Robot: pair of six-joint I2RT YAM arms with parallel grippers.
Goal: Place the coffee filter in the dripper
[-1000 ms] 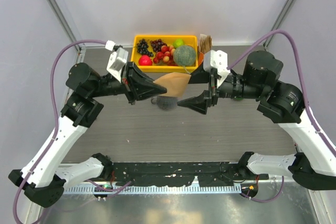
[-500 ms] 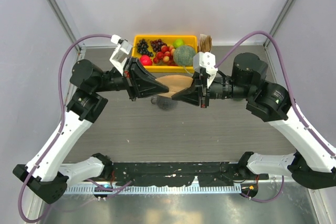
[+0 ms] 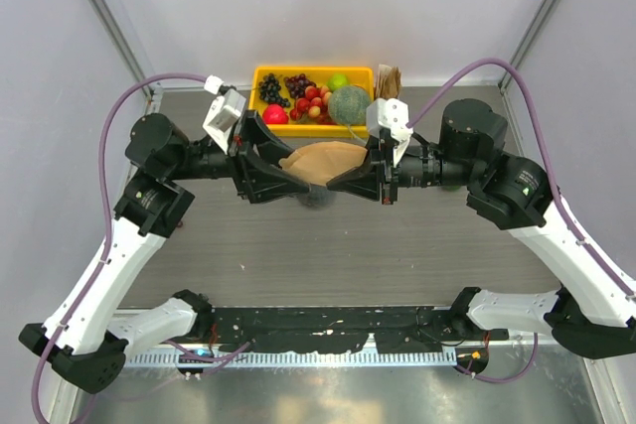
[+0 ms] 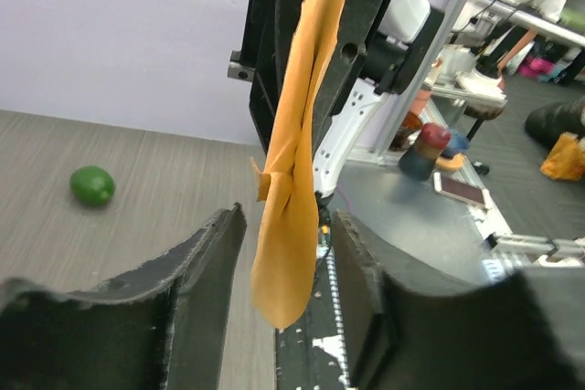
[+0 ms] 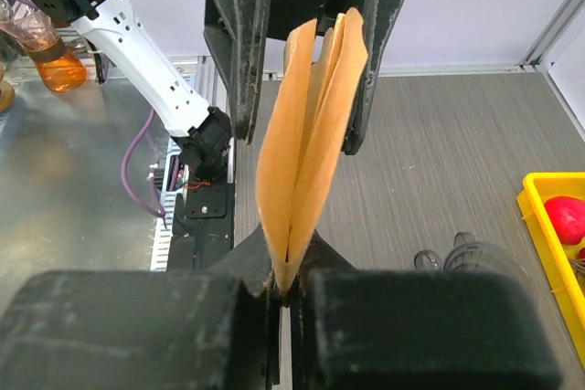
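Observation:
The coffee filter [image 3: 323,159], a tan paper cone, hangs in the air between both grippers above the middle of the table. My right gripper [image 3: 334,184] is shut on its pointed end [image 5: 291,271], and the paper [image 5: 311,134] fans out from the jaws with its two layers slightly parted. My left gripper [image 3: 296,176] is open. Its two fingers stand on either side of the filter's other edge [image 4: 292,162] with a gap on each side. The dripper [image 3: 316,198], smoky grey, stands on the table right below the filter and is mostly hidden. Part of its rim [image 5: 468,255] shows in the right wrist view.
A yellow tray [image 3: 260,96] of fruit sits at the back with a green melon [image 3: 350,104] in it. A bundle of brown papers [image 3: 388,79] stands at its right end. A small green fruit [image 4: 92,185] lies on the table.
The right gripper moved in and shut on the filter's pointed end. Then the left gripper opened and let go of the other edge. The filter now bulges a little.

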